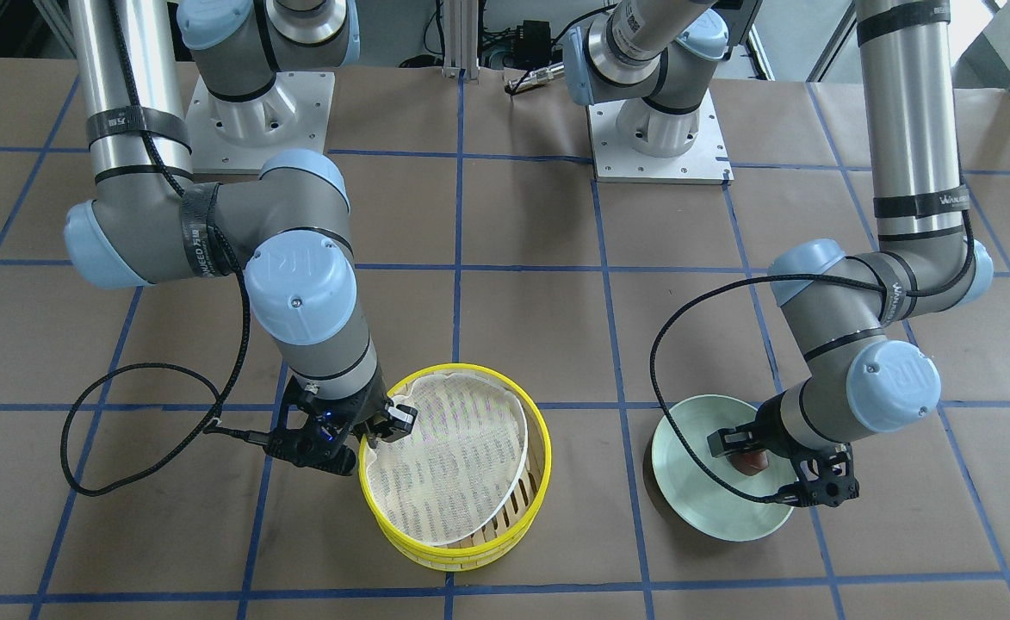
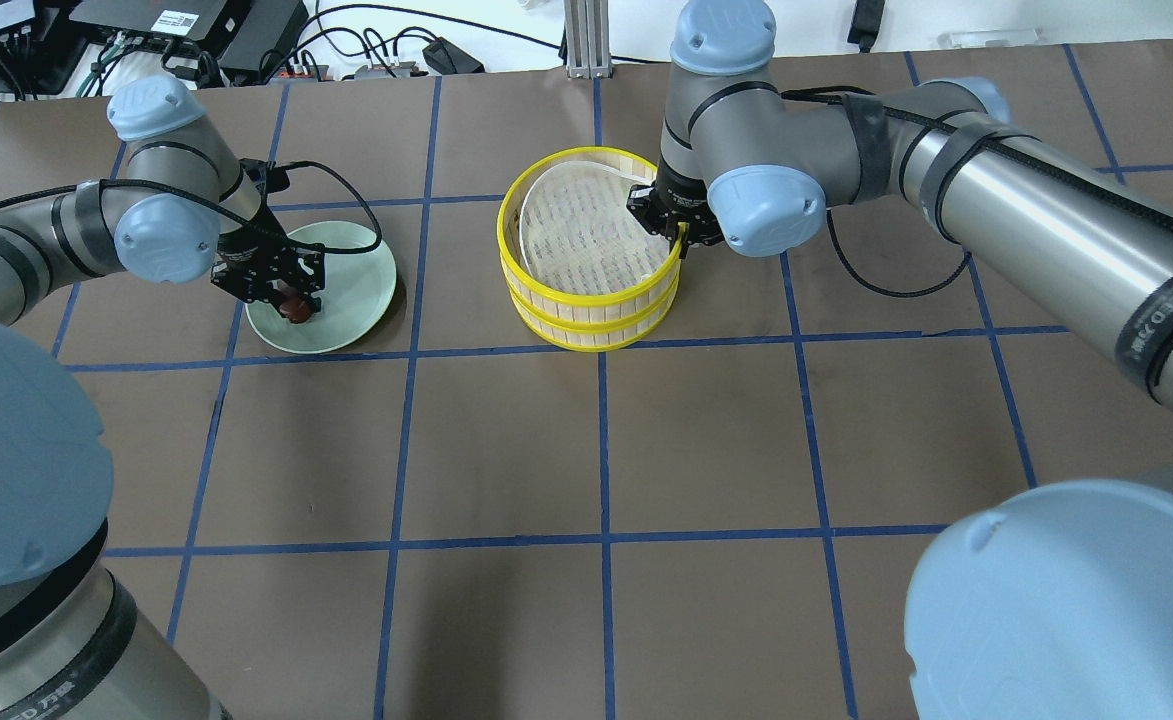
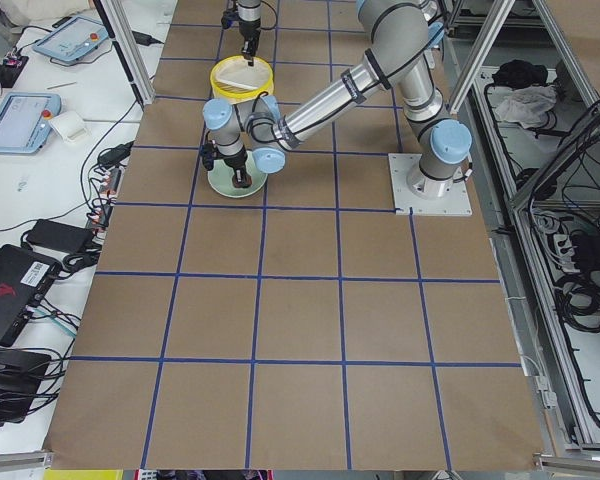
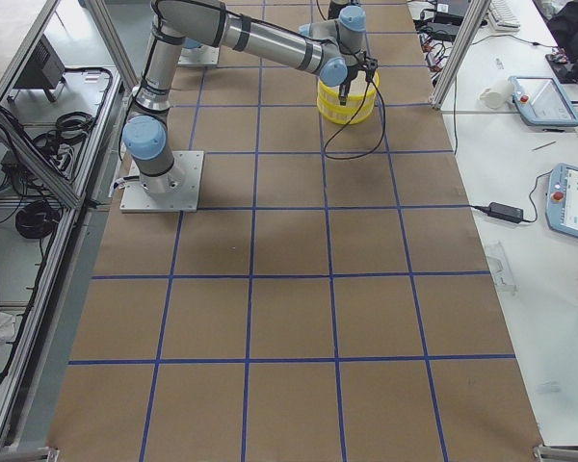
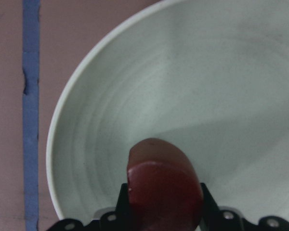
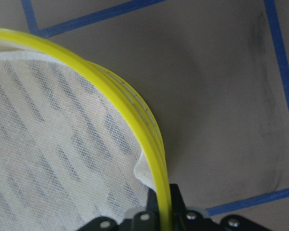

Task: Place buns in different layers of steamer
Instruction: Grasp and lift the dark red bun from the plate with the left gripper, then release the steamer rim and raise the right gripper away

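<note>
On the left, at the plate (image 1: 703, 508), left gripper (image 1: 750, 455) is closing around the brown bun (image 5: 164, 192); right gripper (image 1: 380, 430) pinches the steamer's (image 1: 461, 558) top layer (image 6: 135, 108) at its right rim.

A front-facing camera looks steeply down across the brown paper-covered table (image 1: 513, 215), with the robot's bases far. An overhead camera looks forward from behind the shoulders. Both share the round yellow-rimmed steamer (image 1: 479, 551) and the pale green round plate (image 1: 685, 439). Two side cameras sit high at the table's ends, far from both. The left wrist camera is close over the plate and a dark reddish-brown oval bun (image 5: 164, 192), and the right wrist camera is close on the steamer's rim.
</note>
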